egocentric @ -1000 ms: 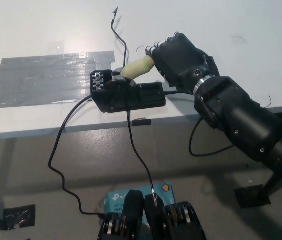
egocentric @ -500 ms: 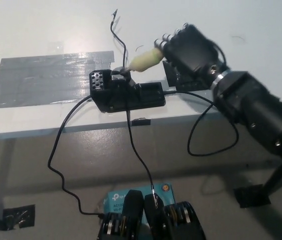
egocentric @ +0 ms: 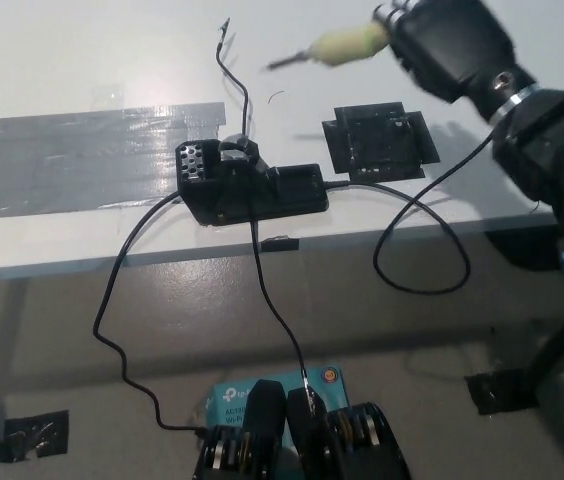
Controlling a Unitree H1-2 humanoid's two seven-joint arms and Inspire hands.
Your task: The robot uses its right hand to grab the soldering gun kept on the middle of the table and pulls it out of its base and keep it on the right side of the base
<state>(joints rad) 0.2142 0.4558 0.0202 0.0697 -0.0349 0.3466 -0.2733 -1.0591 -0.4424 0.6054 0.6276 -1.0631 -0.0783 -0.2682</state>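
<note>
My black right hand [egocentric: 452, 45] is shut on the soldering gun [egocentric: 347, 44], whose pale yellow grip and thin metal tip point left in the air above the table's far right. The gun is clear of its black base [egocentric: 250, 187], which sits near the table's front edge in the middle. The gun's black cord [egocentric: 432, 215] loops from the base over the table edge and up toward my hand. A black square pad [egocentric: 378, 142] lies on the table right of the base, below the gun. My left hand is out of view.
A wide strip of grey tape [egocentric: 92, 155] covers the white table [egocentric: 82, 60] left of the base. Two black cables [egocentric: 122, 300] hang from the base over the front edge to a teal box [egocentric: 267, 395] on the floor.
My right hand lifted the soldering gun up out of the base and carried it up and right. The black pad it had covered now shows.
</note>
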